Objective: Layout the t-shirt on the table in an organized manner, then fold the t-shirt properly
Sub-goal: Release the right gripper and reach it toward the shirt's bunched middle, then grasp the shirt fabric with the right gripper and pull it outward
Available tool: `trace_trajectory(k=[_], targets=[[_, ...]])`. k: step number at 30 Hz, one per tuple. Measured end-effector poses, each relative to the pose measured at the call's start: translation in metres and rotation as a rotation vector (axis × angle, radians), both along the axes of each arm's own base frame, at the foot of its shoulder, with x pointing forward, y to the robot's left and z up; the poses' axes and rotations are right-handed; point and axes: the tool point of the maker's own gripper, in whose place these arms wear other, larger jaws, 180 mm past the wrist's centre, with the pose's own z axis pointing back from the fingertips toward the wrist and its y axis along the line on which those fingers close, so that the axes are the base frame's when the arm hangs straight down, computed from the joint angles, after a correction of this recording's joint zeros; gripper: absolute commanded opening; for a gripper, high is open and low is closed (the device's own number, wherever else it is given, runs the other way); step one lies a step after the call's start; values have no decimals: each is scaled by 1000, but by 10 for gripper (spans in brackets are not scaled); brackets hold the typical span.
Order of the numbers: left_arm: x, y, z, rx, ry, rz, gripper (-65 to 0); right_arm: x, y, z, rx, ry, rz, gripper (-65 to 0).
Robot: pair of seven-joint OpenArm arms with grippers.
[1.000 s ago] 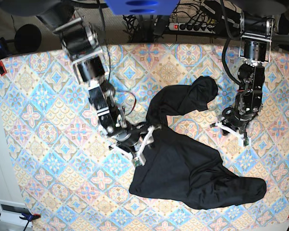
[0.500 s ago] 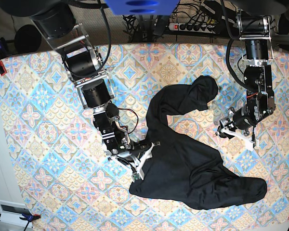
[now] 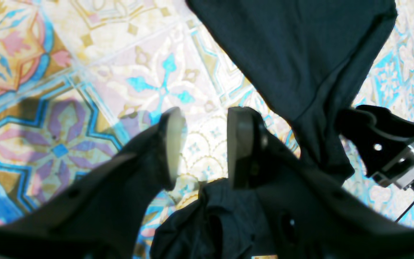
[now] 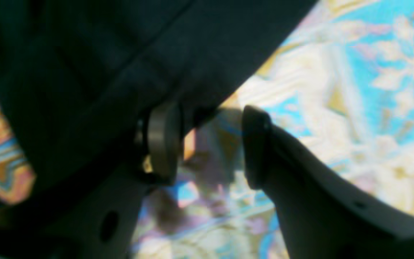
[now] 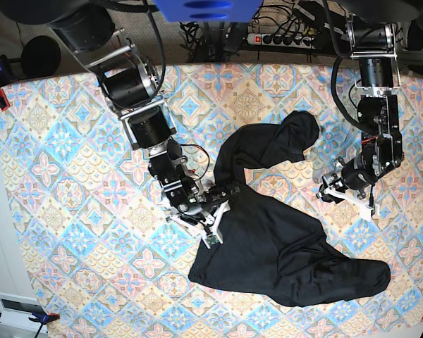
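Bench [image 5: 56, 141], a large rectangular surface under a cloth of pastel blue, pink and cream diamond tiles with floral motifs, carries everything. On it lies the plain black soft-fabric short-sleeved t-shirt [image 5: 282, 246], crumpled right of centre in the base view: a broad wrinkled mass low down, a narrower arm of cloth curving up to a bunched lobe near the top. No neat outline; collar and hem cannot be told apart. Layout stage, by my reading, nowhere near folding.

Right tool [image 5: 213, 209] sits at the shirt's near-left edge, where the narrow part meets the body. Wrist view: jaws parted, bare tile pattern showing in the gap, black cloth draped against the outer side of one pad [image 4: 162, 144]. Released, nothing pinched.

Left tool [image 5: 347, 191] hangs over bare cloth-covered bench, just beside the shirt's right flank, not touching it. Its wrist view shows pads [image 3: 173, 144] standing apart with only tiles between them; shirt fabric lies beyond and below. Released too.

Doing this step well, as I judge it:
- get a single layer of the edge between the pads, not a bundle
- take hold at opposite edges, then draw apart low over the bench
- watch the upper lobe; likely a folded-over sleeve needing its own pull
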Motion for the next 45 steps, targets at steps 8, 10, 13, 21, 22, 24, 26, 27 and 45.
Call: trace_trajectory(k=[8,10,13,21,22,24,26,27,45], targets=[[0,-12,-3,-27,0,-7,-450,-10,20,-4,-75,-48,113,-384],[1,-12,-3,-25,1,-5,-450,-12,23,-5,-67,-58,117,-404],[1,-17,-4,-36,1,-9,-450,-15,26,-6,-52,-60,122,-492],[-8,-18,-13,-37,23,-7,-450,-20,35,8,-39,-67,154,-650],[-9,-17,-14,-35,26,-6,-450,-19,38,16,-32,-83,160,-650],[-8,-17,-14,-37,24,-6,-450,-15,45,38,-15,-131,169,-650],[-6,-17,-12,-34,18,-4,-450,-14,55,59,25,-185,177,-650],[-7,-17,-12,-35,19,-5,-450,-18,56,61,36,-193,179,-650],[-7,-15,-12,-33,20,-3,-450,-69,-168,26,-93,-132,-145,-650]])
